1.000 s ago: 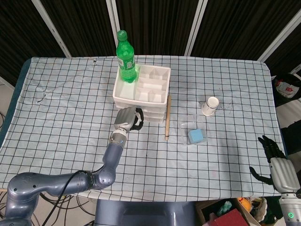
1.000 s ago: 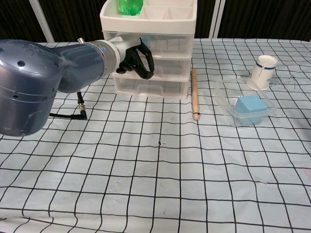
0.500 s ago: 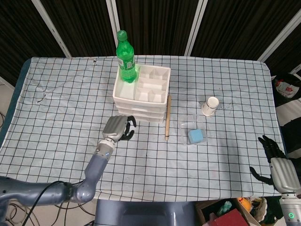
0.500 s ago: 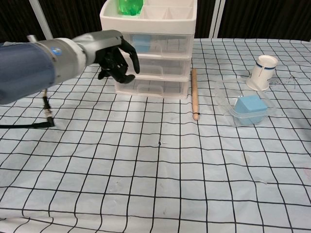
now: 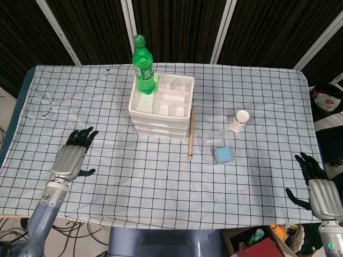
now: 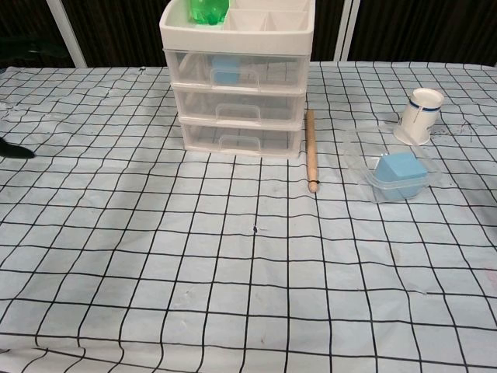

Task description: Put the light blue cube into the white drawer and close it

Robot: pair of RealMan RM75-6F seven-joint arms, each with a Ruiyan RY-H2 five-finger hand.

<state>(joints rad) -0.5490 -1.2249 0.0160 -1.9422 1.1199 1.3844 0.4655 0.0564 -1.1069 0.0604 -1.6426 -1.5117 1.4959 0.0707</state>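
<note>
The light blue cube [image 6: 221,68] is sitting inside the top level of the white drawer [image 6: 237,97], showing through its clear front, with all three fronts looking flush, so the job appears done. You are moving your left hand [image 5: 72,155] well to the left of the drawer, fingers spread, holding nothing. Your right hand [image 5: 316,184] is hanging far to the right of the drawer, off the table edge, fingers apart and empty, likely parked clear of it.
</note>
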